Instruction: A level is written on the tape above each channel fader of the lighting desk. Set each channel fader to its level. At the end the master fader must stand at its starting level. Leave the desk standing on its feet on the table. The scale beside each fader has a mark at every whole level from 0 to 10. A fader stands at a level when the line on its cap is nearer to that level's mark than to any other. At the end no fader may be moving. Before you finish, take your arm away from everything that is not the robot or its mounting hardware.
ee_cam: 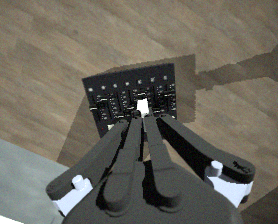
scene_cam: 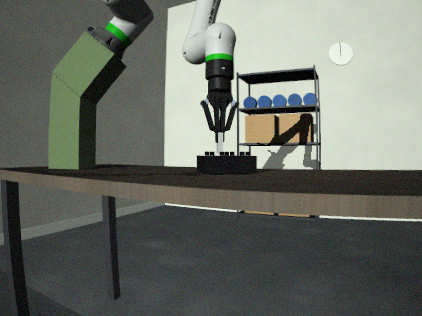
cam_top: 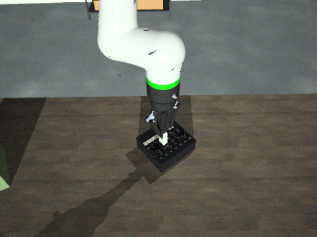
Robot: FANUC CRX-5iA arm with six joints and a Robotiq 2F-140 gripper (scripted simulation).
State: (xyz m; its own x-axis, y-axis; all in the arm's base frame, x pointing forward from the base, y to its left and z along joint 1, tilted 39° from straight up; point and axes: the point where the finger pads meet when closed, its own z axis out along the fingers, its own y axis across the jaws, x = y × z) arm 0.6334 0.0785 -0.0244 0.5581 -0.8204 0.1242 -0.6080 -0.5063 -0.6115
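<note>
The black lighting desk (cam_top: 164, 148) stands flat on the dark wooden table. It also shows in the side view (scene_cam: 226, 163) and in the wrist view (ee_cam: 134, 98), with several faders in a row and small pale marks above them. My gripper (cam_top: 164, 139) is shut, its white fingertips pointing straight down over the middle of the desk. In the side view the fingertips (scene_cam: 219, 145) reach down to the level of the fader caps. In the wrist view the white tips (ee_cam: 142, 107) cover a middle fader. The tape levels are too small to read.
The green robot base (scene_cam: 80, 103) stands at the table's left end. A metal shelf (scene_cam: 278, 118) with blue discs and a cardboard box stands behind the table against the wall. The arm's shadow runs left across the table.
</note>
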